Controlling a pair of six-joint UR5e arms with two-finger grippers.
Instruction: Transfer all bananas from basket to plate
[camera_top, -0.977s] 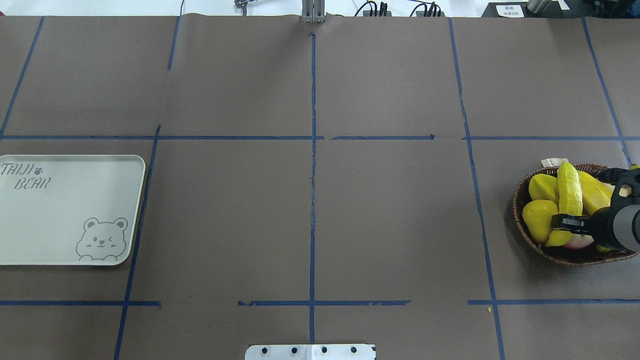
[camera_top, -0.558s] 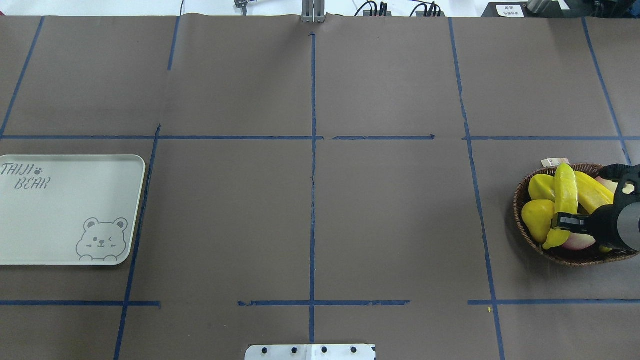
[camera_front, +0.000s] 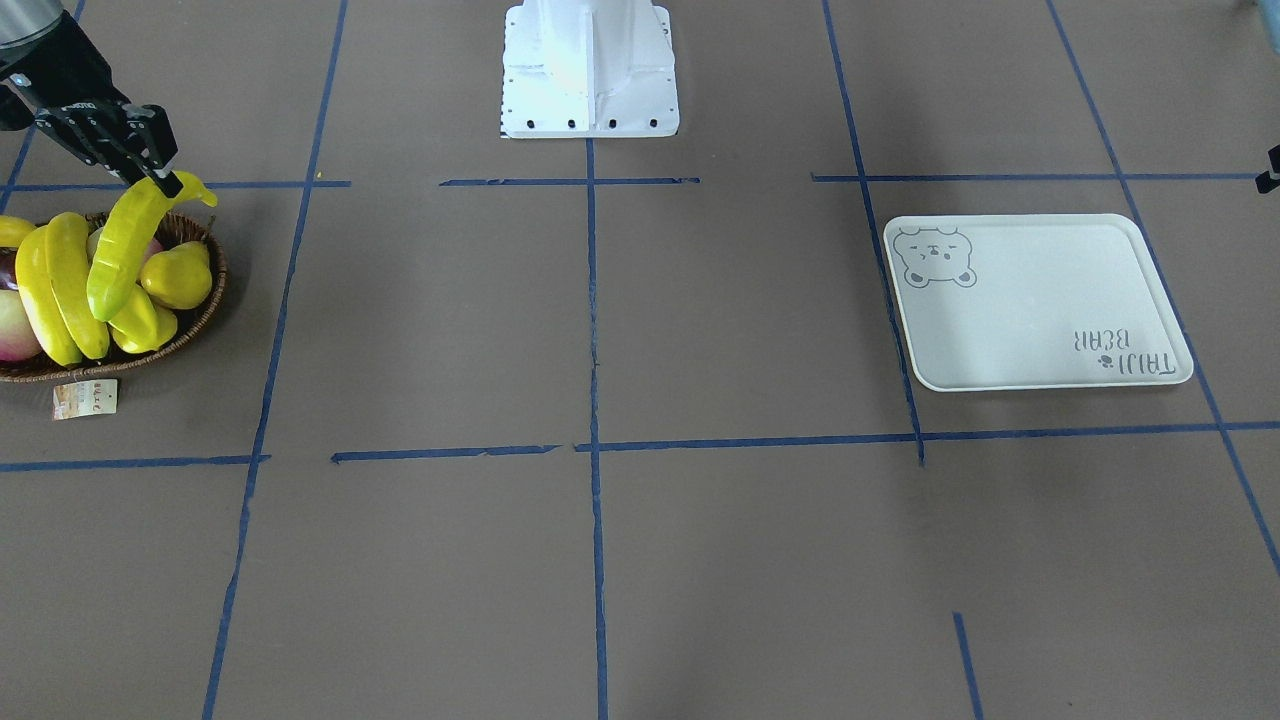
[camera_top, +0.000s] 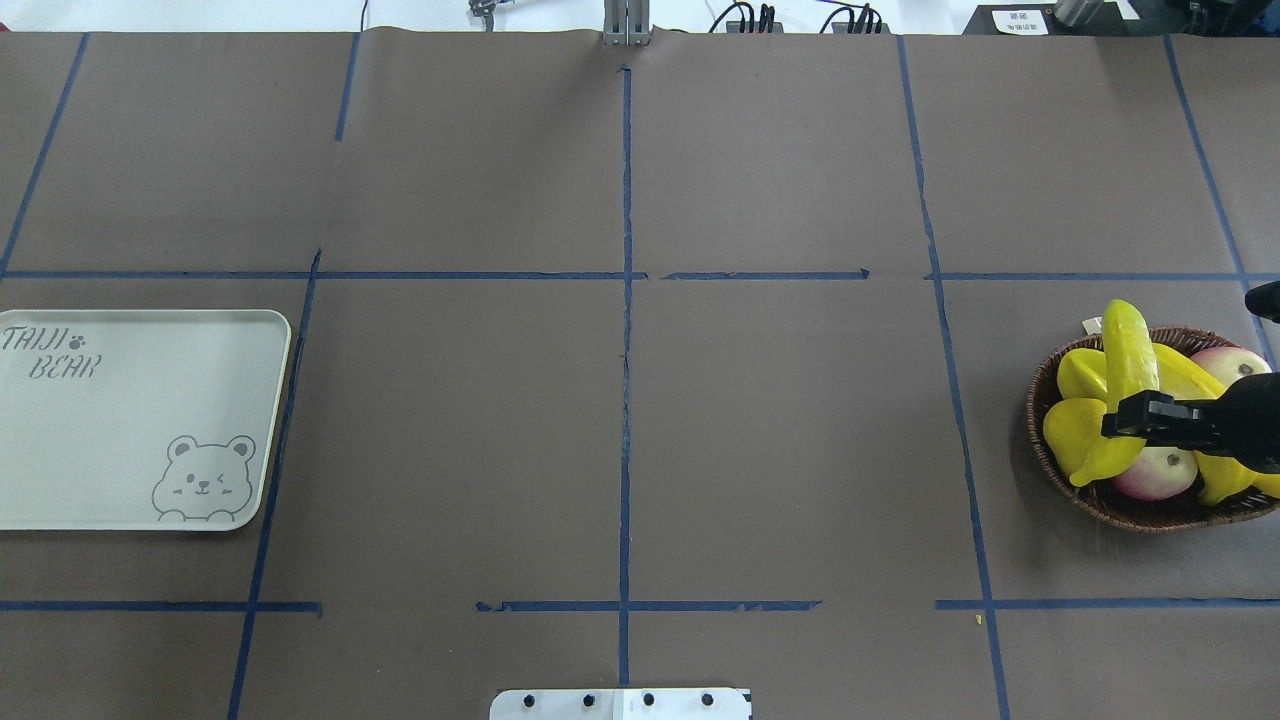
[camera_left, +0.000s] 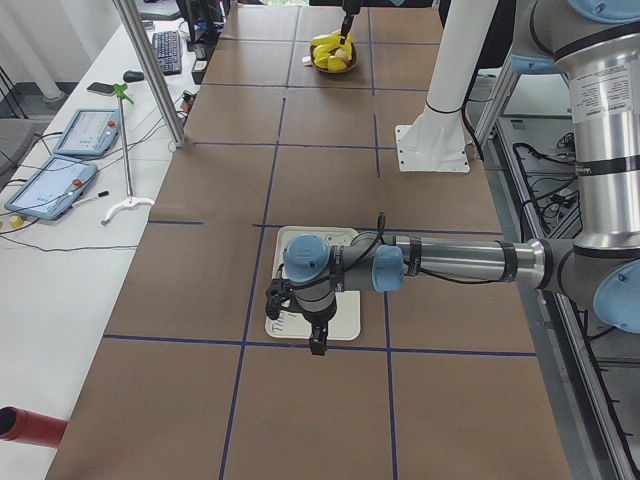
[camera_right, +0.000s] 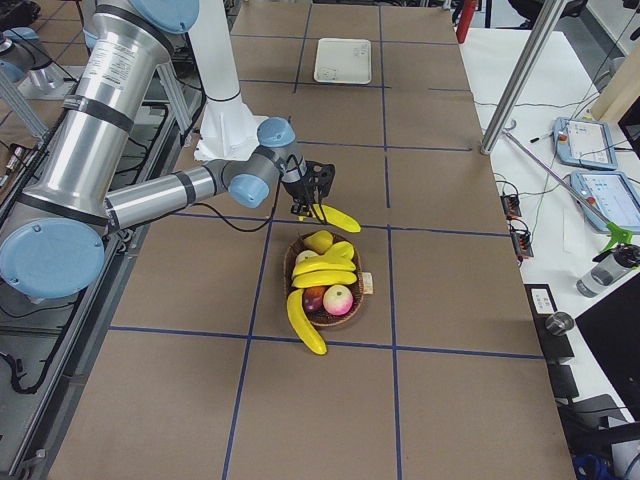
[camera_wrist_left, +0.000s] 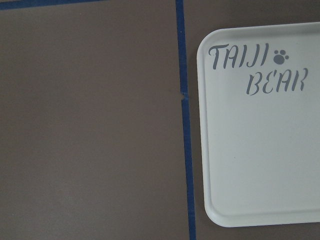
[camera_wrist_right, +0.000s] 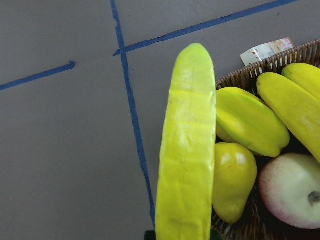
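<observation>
**One banana in the right gripper, over the basket**

In the upper left of the front-facing view I see the right gripper (camera_front: 160, 180) with its fingers clamped on a banana (camera_front: 122, 250) near one end. The banana hangs tilted from that grip, its free end pointing down toward the basket (camera_front: 205, 300). In the right side view it sits above the basket's far rim, apart from the fruit below. On the right wrist camera it runs up the middle of the frame, with a starfruit (camera_wrist_right: 250, 120), a pear (camera_wrist_right: 232, 175) and an apple (camera_wrist_right: 292, 192) in the basket to its right.

In the right side view, two of the other bananas (camera_right: 325, 270) lie side by side across the basket. A third banana (camera_right: 306, 325) hangs over the near rim toward the bottom of the frame. A paper tag (camera_front: 85, 398) lies on the table (camera_top: 780, 430) just beside the basket.

The plate (camera_top: 130, 420) lies at the left edge of the overhead view, well apart from the basket at the right edge. The left gripper (camera_left: 318, 345) points down over the plate's near edge in the left side view. I cannot tell from there whether its fingers are spread or closed.
</observation>
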